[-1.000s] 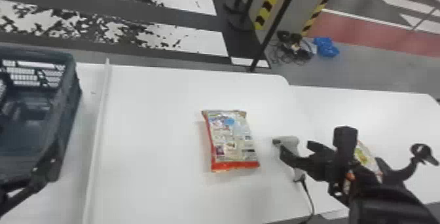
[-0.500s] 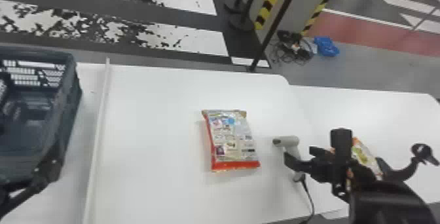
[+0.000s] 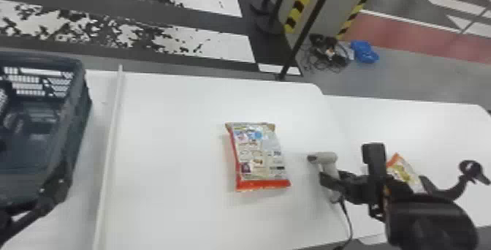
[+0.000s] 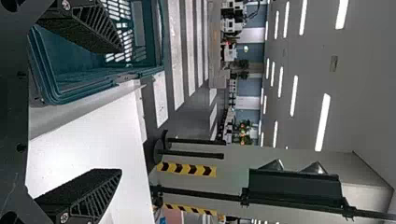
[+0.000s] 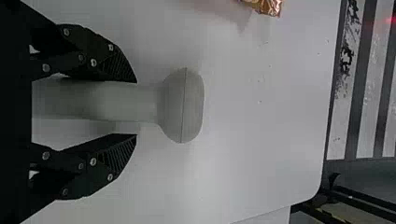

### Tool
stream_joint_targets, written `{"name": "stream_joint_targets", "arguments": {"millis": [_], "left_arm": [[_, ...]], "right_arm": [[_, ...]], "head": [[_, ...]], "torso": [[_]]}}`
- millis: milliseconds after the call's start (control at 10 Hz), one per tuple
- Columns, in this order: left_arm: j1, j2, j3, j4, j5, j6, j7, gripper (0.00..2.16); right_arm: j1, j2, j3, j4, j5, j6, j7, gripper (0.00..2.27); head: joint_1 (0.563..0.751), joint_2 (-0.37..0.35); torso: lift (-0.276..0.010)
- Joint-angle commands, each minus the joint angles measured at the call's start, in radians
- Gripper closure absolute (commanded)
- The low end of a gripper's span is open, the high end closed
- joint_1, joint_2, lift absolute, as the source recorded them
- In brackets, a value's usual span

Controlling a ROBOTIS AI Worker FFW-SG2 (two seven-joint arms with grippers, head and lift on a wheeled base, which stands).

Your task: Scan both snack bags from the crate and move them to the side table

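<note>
My right gripper [image 3: 328, 185] is at the grey-white handheld scanner [image 3: 327, 158] on the table. In the right wrist view, my right gripper [image 5: 136, 108] stands open around the handle of the scanner [image 5: 182, 105], with a gap on one side. Left of the scanner a snack bag [image 3: 259, 158] with red edges lies flat. The other snack bag [image 3: 405, 172] is on the side table [image 3: 453, 132], partly hidden behind the right arm. My left gripper [image 3: 54, 190] is parked beside the crate [image 3: 78, 121]; in the left wrist view the left gripper [image 4: 121, 110] is open, holding nothing.
A white raised strip [image 3: 109, 150] crosses the table between crate and bag. From the scanner's handle a black cable [image 3: 349, 223] runs toward the near edge. Beyond the table's far edge stand black posts [image 3: 310, 22] on the floor.
My right gripper has shifted slightly left and lower at the scanner's handle, uncovering more of the scanner head and of the bag on the side table. The left arm and the bags stay put.
</note>
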Motion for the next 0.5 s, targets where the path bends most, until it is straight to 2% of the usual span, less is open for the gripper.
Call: {"name": "stream_joint_targets", "arguments": {"millis": [0,200,400], "left_arm": [[0.000,0.000,0.000,0.000,-0.002,0.000,0.000,0.08],[0.002,-0.001,-0.002,0.002,-0.002,0.000,0.000,0.08],[0.003,-0.001,0.000,0.002,-0.002,0.000,0.000,0.08]], "right_arm": [[0.006,0.000,-0.004,-0.010,0.001,-0.003,0.002,2.25],[0.039,0.028,-0.021,-0.090,-0.006,-0.003,-0.002,2.25],[0.096,0.058,-0.033,-0.242,-0.046,0.068,-0.002,2.25]], "head": [[0.695,-0.350],[0.695,-0.350],[0.695,-0.350]], "torso": [[-0.075],[-0.075],[-0.075]]}}
